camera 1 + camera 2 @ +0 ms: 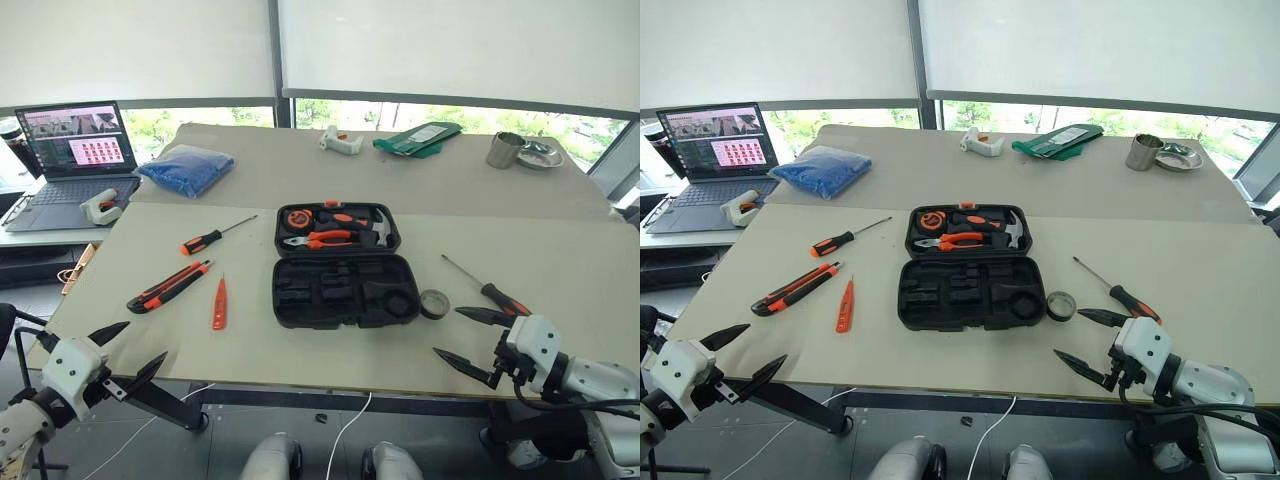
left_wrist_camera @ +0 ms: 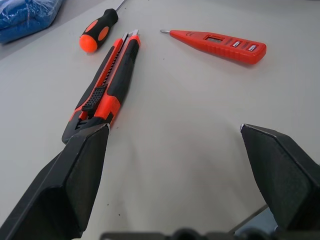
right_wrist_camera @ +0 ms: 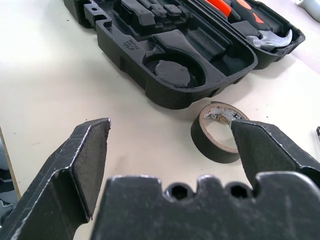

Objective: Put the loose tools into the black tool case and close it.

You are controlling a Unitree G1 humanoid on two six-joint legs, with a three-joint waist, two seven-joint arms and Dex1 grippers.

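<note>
Landmark: black tool case (image 1: 340,270), open flat at the middle of the beige table (image 1: 560,240). Its long axis runs left–right. Far half holds pliers, a hammer and a tape measure in its recesses; near half shows bare moulded recesses.

Left gripper (image 1: 128,352): near the table's near-left corner, well apart from the case, fingers spread wide, holding nothing. In its wrist view the knife lies just ahead of one fingertip.

Right gripper (image 1: 470,337): near-right of the case, fingers spread wide, holding nothing. In its wrist view the tape roll sits just beyond one fingertip; contact cannot be told.

Utility knife (image 1: 168,286): left of the case, well apart. Long axis diagonal, blade end toward the case and far side, butt toward the near-left edge.

Left screwdriver (image 1: 212,237): far-left of the case, beyond the knife. Axis diagonal, shaft tip pointing far-right toward the case's far half, handle to the left.

Right screwdriver (image 1: 490,289): right of the case, just beyond the right gripper. Shaft tip points far-left, handle near-right.

Tester pen (image 1: 219,305): between knife and case, nearer the knife. Axis near–far, tip pointing away from the robot.

Black tape roll (image 1: 434,304): just beside the case's near-right corner, lying flat, hole upward.
</note>
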